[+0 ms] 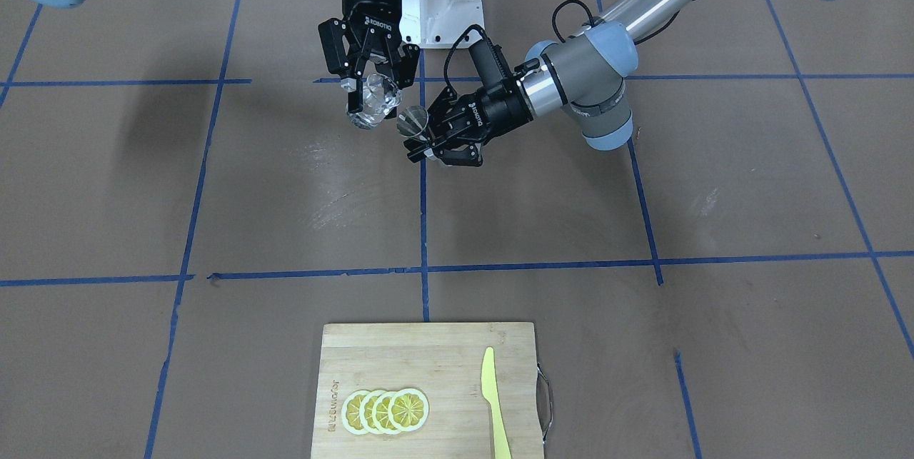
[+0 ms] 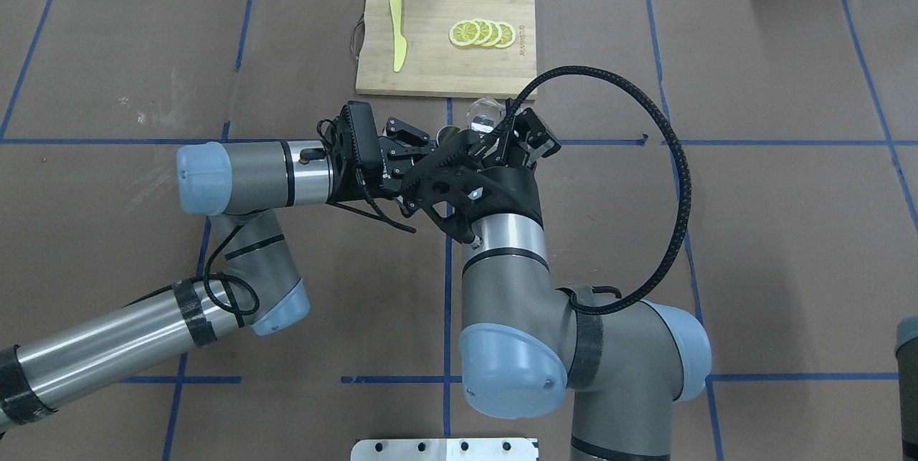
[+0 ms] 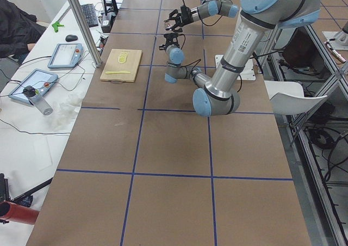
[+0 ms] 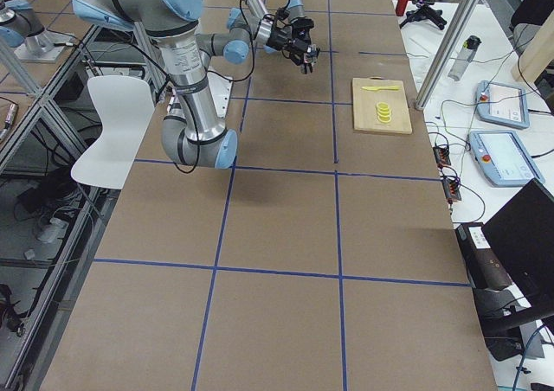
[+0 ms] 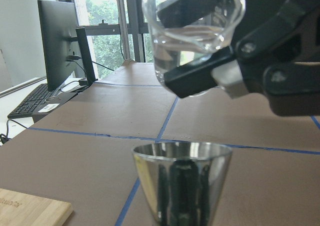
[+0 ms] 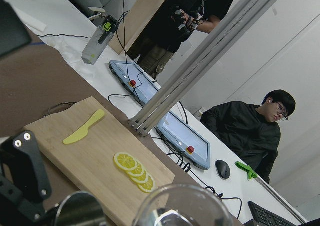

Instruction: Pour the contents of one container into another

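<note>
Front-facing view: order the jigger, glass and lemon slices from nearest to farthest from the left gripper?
1. Jigger, held in the left gripper.
2. Glass, just beside, on the view's left.
3. Lemon slices, far off, at the view's bottom.

Open bench [image 1: 285, 195] spans the frame's middle and both sides. At bottom centre the cutting board [image 1: 428, 359], with lemon slices [image 1: 385, 410] and knife [image 1: 495, 402], stands in the way.

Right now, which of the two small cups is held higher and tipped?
The clear glass cup, gripped by the right pincer. It hangs tilted above the metal cup, which the left pincer holds upright and lower.
</note>
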Motion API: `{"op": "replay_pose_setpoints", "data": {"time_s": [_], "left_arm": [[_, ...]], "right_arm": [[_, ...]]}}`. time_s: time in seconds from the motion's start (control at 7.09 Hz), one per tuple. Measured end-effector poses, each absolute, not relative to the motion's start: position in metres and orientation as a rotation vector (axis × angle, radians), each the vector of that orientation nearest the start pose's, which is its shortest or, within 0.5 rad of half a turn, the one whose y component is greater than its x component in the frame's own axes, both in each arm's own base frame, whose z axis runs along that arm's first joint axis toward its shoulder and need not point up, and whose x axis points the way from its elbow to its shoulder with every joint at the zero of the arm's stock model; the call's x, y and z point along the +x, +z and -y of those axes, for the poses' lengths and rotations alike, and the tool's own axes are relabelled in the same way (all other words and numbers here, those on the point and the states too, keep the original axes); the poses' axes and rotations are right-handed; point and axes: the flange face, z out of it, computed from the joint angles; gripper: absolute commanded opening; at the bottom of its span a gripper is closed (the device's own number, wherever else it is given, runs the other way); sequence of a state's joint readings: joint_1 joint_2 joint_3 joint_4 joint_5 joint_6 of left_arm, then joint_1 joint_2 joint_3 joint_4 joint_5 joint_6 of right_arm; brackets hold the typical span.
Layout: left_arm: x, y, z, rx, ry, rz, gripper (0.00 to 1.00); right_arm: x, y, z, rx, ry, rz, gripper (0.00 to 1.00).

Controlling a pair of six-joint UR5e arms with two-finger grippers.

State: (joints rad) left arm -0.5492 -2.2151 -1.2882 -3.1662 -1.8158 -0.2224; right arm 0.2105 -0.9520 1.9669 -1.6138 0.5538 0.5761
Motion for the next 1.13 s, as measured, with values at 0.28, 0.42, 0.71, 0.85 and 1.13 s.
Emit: {"op": "replay_pose_setpoints", "data": {"time_s": [0.28, 0.42, 0.71, 0.85, 1.13], "left_arm": [[0.5179, 0.2347, 0.4449, 1.542, 0.757, -1.311, 0.00], [0.5179, 0.2346, 0.4448, 1.542, 0.757, -1.312, 0.00], [0.5177, 0.2342, 0.4447, 1.543, 0.757, -1.312, 0.00], [0.5176, 0.2341, 0.4447, 1.543, 0.757, -1.312, 0.00], [0.5176, 0.2340, 0.4446, 1.543, 0.757, -1.312, 0.00]], "right_arm": [[-0.5015, 0.1198, 0.3293, 1.257, -0.195, 0.189, 0.00], [-0.5042, 0.1194, 0.3297, 1.258, -0.206, 0.180, 0.00], [-0.5061, 0.1196, 0.3309, 1.270, -0.246, 0.131, 0.00], [-0.5063, 0.1199, 0.3310, 1.277, -0.272, 0.101, 0.00], [-0.5072, 0.1214, 0.3309, 1.282, -0.317, 0.040, 0.00]]}}
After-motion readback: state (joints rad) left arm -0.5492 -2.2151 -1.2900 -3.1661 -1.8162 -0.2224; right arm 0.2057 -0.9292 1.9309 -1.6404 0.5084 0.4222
